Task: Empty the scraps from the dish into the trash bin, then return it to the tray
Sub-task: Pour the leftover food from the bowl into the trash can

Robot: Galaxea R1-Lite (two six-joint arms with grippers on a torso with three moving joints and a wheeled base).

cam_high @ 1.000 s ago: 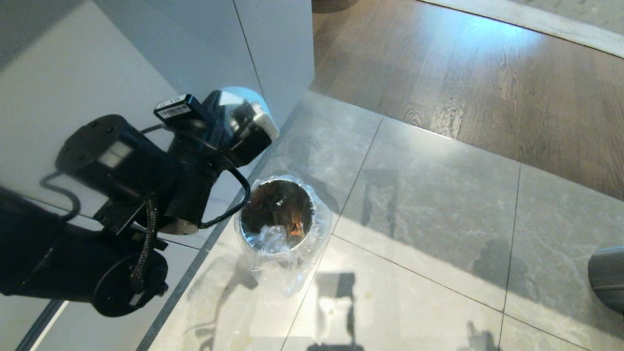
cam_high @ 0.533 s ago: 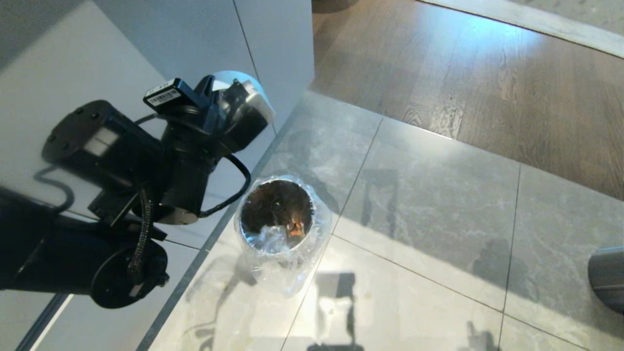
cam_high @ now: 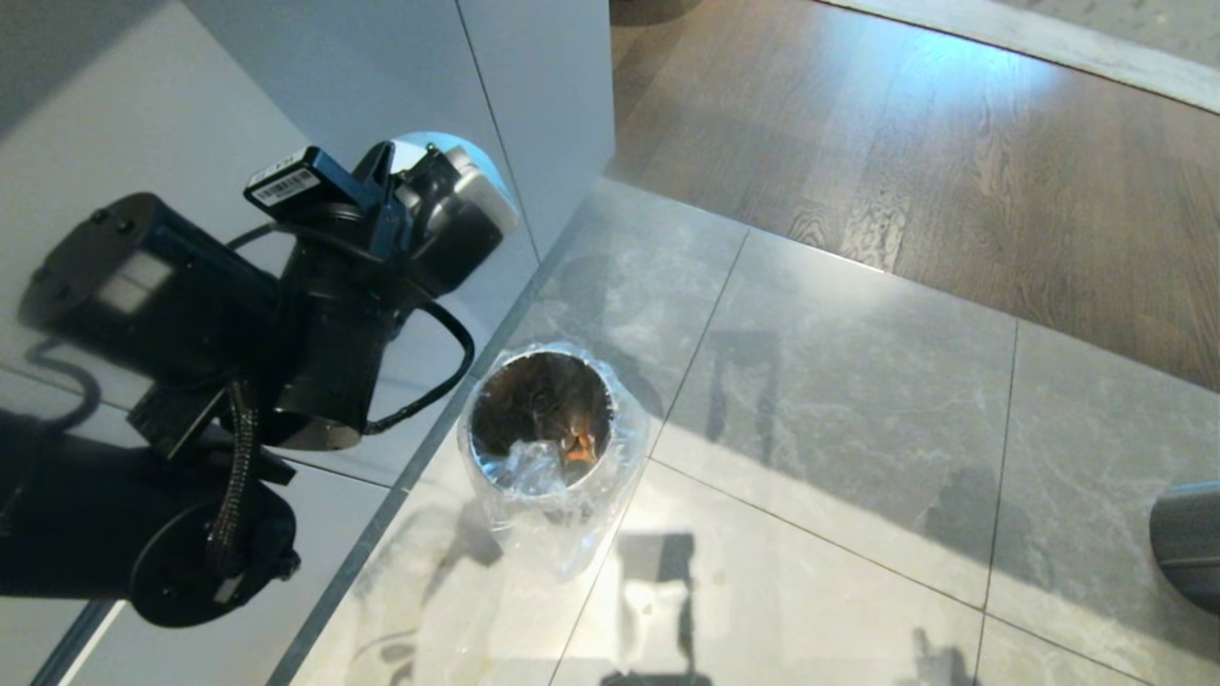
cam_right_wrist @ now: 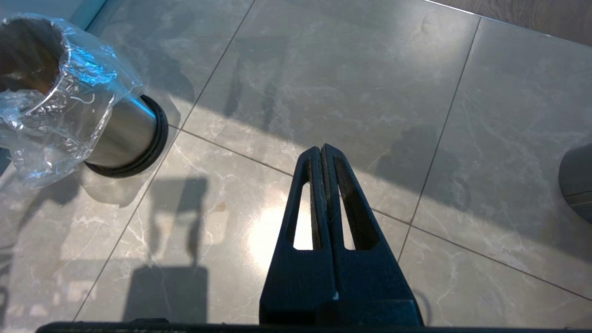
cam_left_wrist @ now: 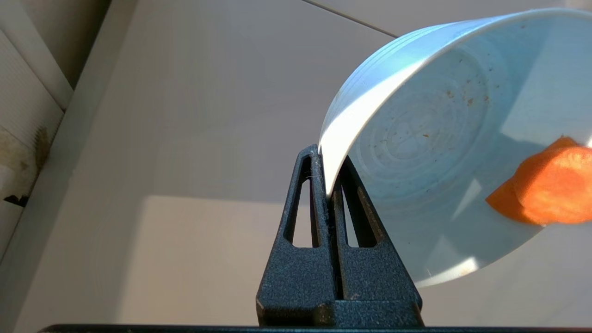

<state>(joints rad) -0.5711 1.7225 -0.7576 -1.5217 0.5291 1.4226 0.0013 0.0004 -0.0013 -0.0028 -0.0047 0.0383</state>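
My left gripper (cam_left_wrist: 328, 185) is shut on the rim of the dish (cam_left_wrist: 430, 152), a pale blue bowl held tilted on its side. One orange carrot slice (cam_left_wrist: 545, 187) of the scraps clings to the inside, among small crumbs. In the head view the dish (cam_high: 472, 154) hangs up and left of the trash bin (cam_high: 543, 419), in front of a white cabinet. The steel bin has a clear liner, and orange scraps (cam_high: 575, 445) lie inside it. My right gripper (cam_right_wrist: 322, 150) is shut and empty above the floor tiles. The tray is out of view.
The white cabinet front (cam_high: 315, 86) runs along the left, close behind the left arm. Grey floor tiles (cam_high: 839, 429) spread to the right of the bin, with wood flooring (cam_high: 953, 152) beyond. A dark grey rounded object (cam_high: 1187, 543) sits at the right edge.
My left arm has carried the dish up and to the left, farther from the bin's mouth. The bin and the right gripper have stayed put.
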